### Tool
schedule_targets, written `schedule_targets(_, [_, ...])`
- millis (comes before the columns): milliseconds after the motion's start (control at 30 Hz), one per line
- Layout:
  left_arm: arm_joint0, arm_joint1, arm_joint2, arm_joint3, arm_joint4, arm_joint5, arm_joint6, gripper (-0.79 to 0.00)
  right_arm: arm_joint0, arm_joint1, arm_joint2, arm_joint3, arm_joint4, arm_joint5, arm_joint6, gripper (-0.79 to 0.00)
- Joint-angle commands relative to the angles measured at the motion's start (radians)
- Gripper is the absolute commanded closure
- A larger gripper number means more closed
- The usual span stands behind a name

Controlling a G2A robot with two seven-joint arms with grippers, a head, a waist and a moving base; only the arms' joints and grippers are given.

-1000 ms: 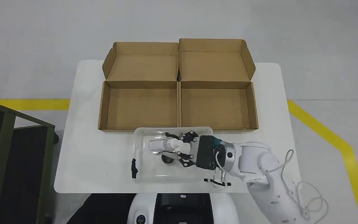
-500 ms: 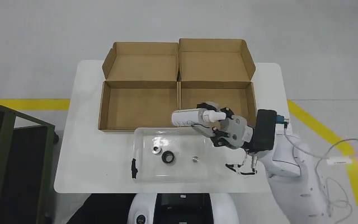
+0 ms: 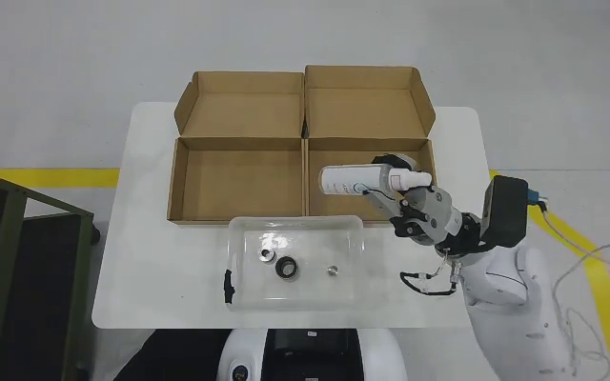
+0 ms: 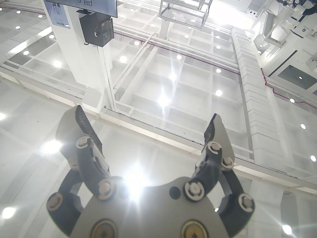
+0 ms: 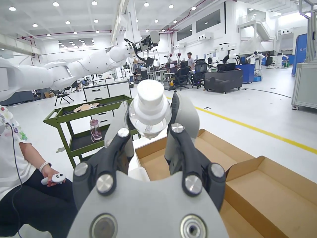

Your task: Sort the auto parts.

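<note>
Plastic tray [image 3: 355, 250], clear, nearest the robot at the table's [image 3: 143, 238] front edge, and three small parts lie in it. There's a black ring [image 3: 287, 270], a smaller metal ring [image 3: 265, 255] just beside it, and a little silver nut [image 3: 332, 270] off to the right. A black piece [image 3: 229, 285] sits at the tray's left rim, and whether it is inside or outside the wall is hard to call.

Just beyond, the right gripper [image 3: 398, 181] is clamped on a white spray bottle [image 3: 348, 179] near its neck. The bottle lies level over the right cardboard box [image 3: 431, 195], its base toward the left box [image 3: 236, 181]. In the right wrist view the gripper [image 5: 151, 115] has its fingers [image 5: 184, 115] on either side of the bottle [image 5: 149, 105]. The cap faces the camera and hides the body behind it. There is bluish print on the bottle's side, too small to read.

Both boxes stand open side by side, touching, lids folded back at the far side, bare cardboard inside.

Over on the left gripper [image 4: 146, 122], the jaws are spread wide with nothing between them, aimed up at the ceiling grid and its lights.
</note>
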Motion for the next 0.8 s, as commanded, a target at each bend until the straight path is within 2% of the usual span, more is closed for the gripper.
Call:
schedule_targets(0, [0.0, 0.0, 0.0, 0.0, 0.0, 0.0, 0.0, -0.785, 0.002, 0.0, -0.004, 0.003, -0.006, 0.005, 0.0, 0.0])
schedule_targets(200, [0.0, 0.0, 0.0, 0.0, 0.0, 0.0, 0.0, -0.785, 0.013, 0.0, -0.028, 0.012, -0.092, 0.065, 0.032, 0.0])
schedule_targets(767, [0.0, 0.0, 0.0, 0.0, 0.0, 0.0, 0.0, -0.785, 0.107, -0.009, -0.124, 0.199, -0.306, 0.316, 0.163, 0.0])
